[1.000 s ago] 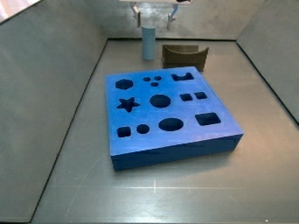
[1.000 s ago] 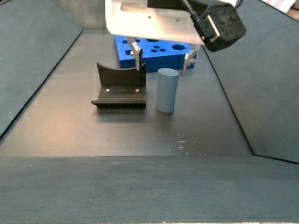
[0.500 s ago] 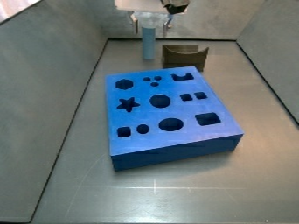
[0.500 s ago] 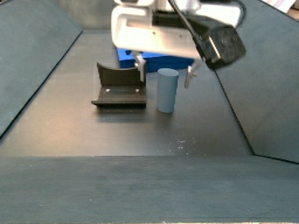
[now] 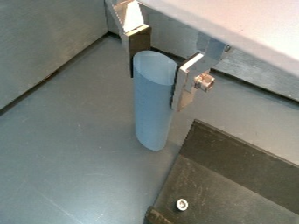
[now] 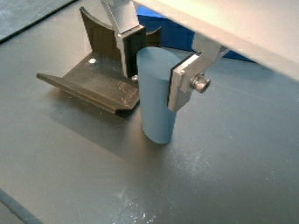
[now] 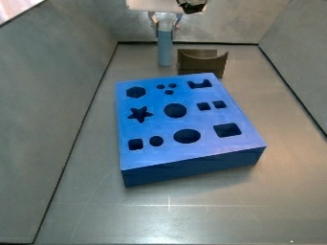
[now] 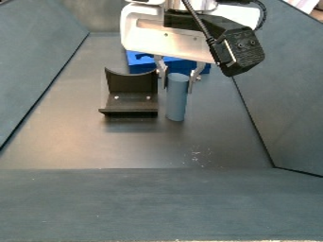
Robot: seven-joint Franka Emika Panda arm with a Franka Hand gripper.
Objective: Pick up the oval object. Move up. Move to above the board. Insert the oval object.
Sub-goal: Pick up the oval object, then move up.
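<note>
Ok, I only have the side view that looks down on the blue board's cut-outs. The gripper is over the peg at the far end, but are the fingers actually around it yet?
Observer: Yes. In a wrist view the gripper straddles the top of the oval object, one silver finger on each side.
Operator: Is it lifted?
Observer: Not that I can see. In a wrist view its base looks to be on the floor.
Operator: Anything close beside it?
Observer: The fixture stands right next to it, apart from it.
Operator: And the board?
Observer: In a side view the board is mostly hidden behind the gripper body.
</note>
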